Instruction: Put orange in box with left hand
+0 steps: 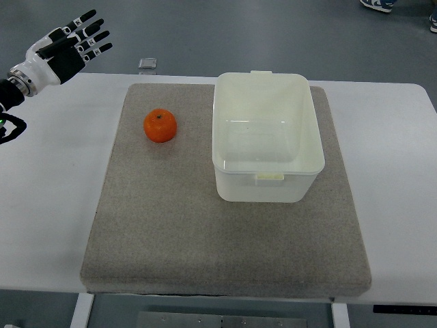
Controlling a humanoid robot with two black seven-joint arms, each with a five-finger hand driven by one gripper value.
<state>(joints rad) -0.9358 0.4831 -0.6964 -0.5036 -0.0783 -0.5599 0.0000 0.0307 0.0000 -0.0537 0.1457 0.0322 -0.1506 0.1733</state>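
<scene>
Orange (160, 126) is the landmark chosen for every place given below. It is seen resting on a grey felt mat (205, 239), stem dimple upward, toward the mat's far left part, and it is touched by nothing but the mat.

Just to the right of the orange, with a narrow strip of mat between them, a white plastic box (268, 181) is set upright on the same mat. The box is open at the top, and only its pale bottom can be made out inside. Its near wall reaches closer to the robot than the orange does, and its far rim lies a little beyond the orange.

Under the mat a white table (48, 205) is spread, and bare tabletop is seen to the left of the orange.

Well to the left of the orange and beyond it, past the table's far edge, the left hand (68, 48) is held in the air. Its black and white fingers (85, 19) are stretched out straight and slightly fanned, pointing up and to the right, and nothing is held in them. The hand is well apart from the orange.

Beyond the orange, on the floor just past the table's far edge, a small grey square object (148, 63) is seen; what it is cannot be told.
</scene>
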